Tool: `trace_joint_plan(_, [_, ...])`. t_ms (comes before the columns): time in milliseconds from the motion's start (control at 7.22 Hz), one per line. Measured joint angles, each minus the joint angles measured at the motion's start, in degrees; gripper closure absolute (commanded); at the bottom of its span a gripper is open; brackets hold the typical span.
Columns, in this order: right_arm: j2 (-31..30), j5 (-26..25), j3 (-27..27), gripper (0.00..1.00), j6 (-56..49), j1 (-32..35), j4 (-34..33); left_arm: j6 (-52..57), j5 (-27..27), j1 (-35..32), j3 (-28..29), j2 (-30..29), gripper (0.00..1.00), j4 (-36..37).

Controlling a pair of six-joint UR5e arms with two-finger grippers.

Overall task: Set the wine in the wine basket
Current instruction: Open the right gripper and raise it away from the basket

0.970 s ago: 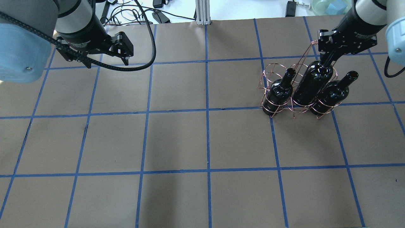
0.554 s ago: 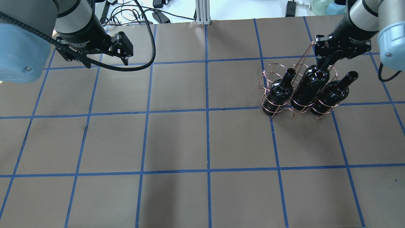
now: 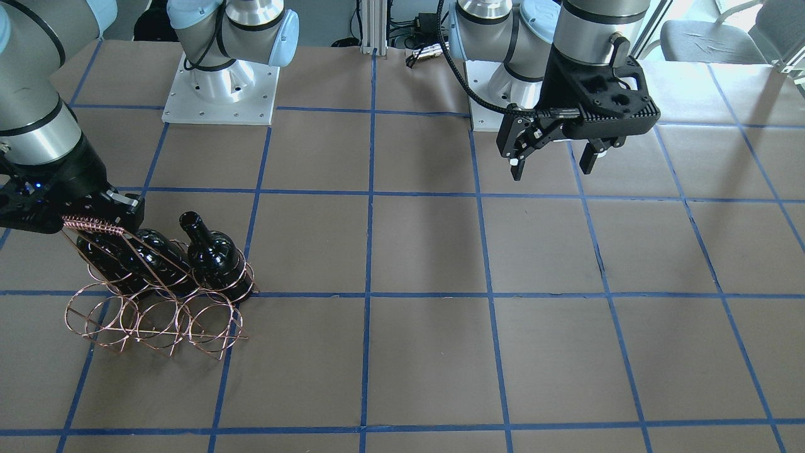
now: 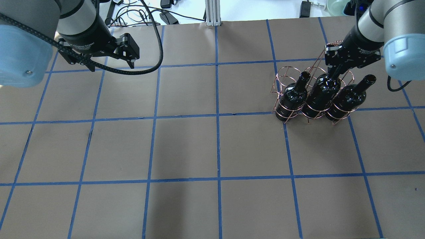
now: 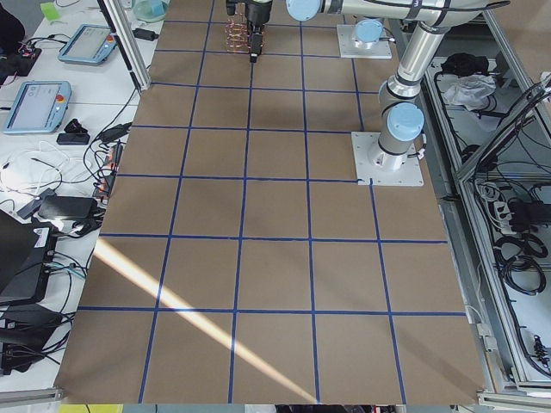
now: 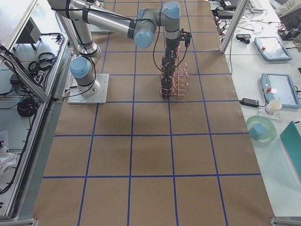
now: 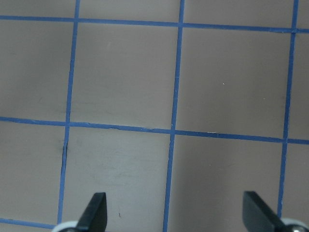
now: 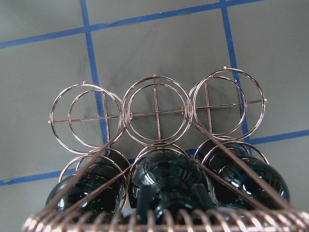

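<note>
The copper wire wine basket (image 4: 282, 77) stands at the table's right in the overhead view and also shows in the front view (image 3: 157, 322). Three near-black wine bottles stand in its row nearer the robot. My right gripper (image 4: 334, 69) is shut on the neck of the middle wine bottle (image 4: 323, 93), which sits down in the middle ring, level with its two neighbours (image 4: 292, 97) (image 4: 348, 98). The right wrist view looks down on that bottle (image 8: 161, 176), the three empty rings (image 8: 153, 114) and the braided handle (image 8: 169, 220). My left gripper (image 4: 131, 57) is open and empty, far left.
The brown table with its blue tape grid (image 4: 217, 116) holds nothing else. Cables and boxes (image 4: 166, 15) lie beyond the far edge. The left wrist view shows only bare table between the open fingertips (image 7: 95, 212).
My right gripper has come down and slightly left with the middle bottle, which has sunk into its ring to the level of its neighbours. The left arm has not moved.
</note>
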Motion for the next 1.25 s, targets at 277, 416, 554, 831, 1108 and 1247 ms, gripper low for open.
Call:
trace_joint_plan(277, [0.37, 0.06, 0.50, 0.11, 0.14, -0.04, -0.34, 0.00, 0.04, -0.03, 0.00, 0.05, 0.00, 0.00])
trace_joint_plan(416, [0.43, 0.01, 0.65, 0.00, 0.22, -0.05, -0.28, 0.01, 0.04, -0.03, -0.01, 0.06, 0.00, 0.00])
trace_joint_plan(554, [0.40, -0.24, 0.59, 0.00, 0.24, -0.03, -0.04, 0.01, 0.05, -0.02, -0.02, 0.06, 0.00, 0.00])
trace_joint_plan(831, [-0.66, -0.31, -1.43, 0.00, 0.17, 0.00, 2.73, 0.02, 0.05, 0.01, -0.02, 0.09, 0.00, 0.00])
trace_joint_plan(1108, [-3.47, -0.07, -7.64, 0.00, 0.15, 0.03, 13.01, 0.02, 0.05, 0.01, -0.02, 0.14, 0.00, 0.00])
trace_joint_plan(1247, [-5.63, 0.01, -9.77, 0.00, 0.15, 0.12, 18.07, 0.02, 0.05, 0.01, -0.02, 0.15, 0.00, 0.00])
